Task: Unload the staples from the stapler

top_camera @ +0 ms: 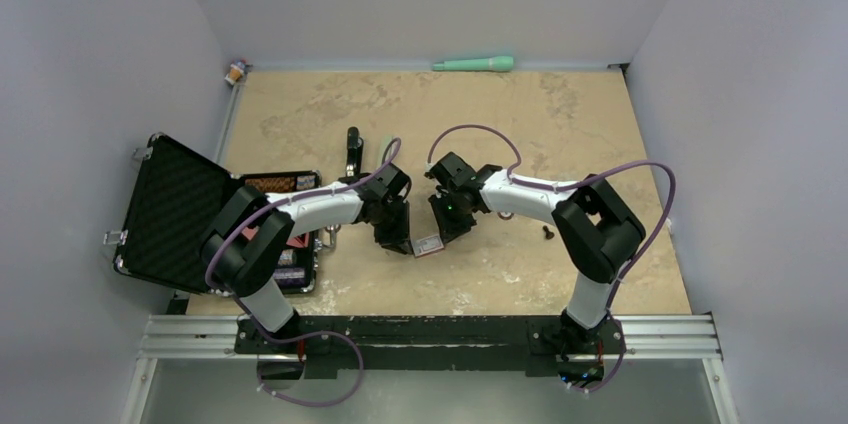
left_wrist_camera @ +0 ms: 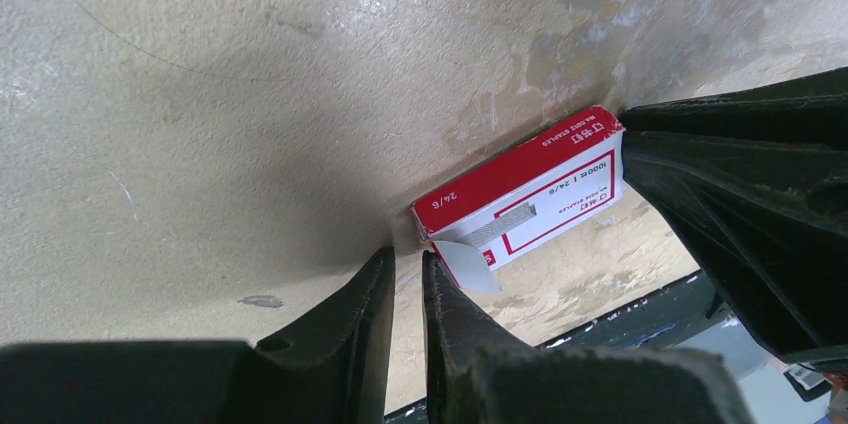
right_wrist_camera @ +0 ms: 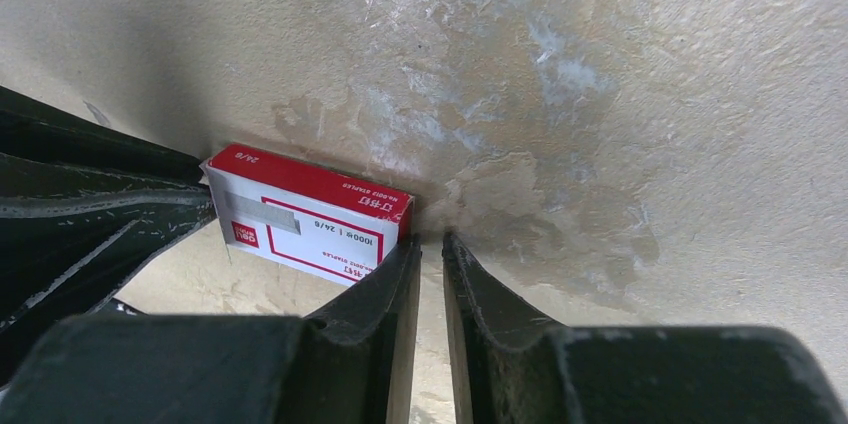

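Both pincers, left pincer [left_wrist_camera: 407,274] and right pincer [right_wrist_camera: 431,256], are being held nearly together, empty, beside the staple box [right_wrist_camera: 308,227]; the stapler [top_camera: 353,151] is being left well apart, needing a centred grip.

Slim black stapler [top_camera: 353,151], on table behind left arm

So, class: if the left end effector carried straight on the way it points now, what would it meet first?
Probably the bare table. The left end effector, nearly closed and empty, points at tabletop just beside the red staple box; depth is unclear.
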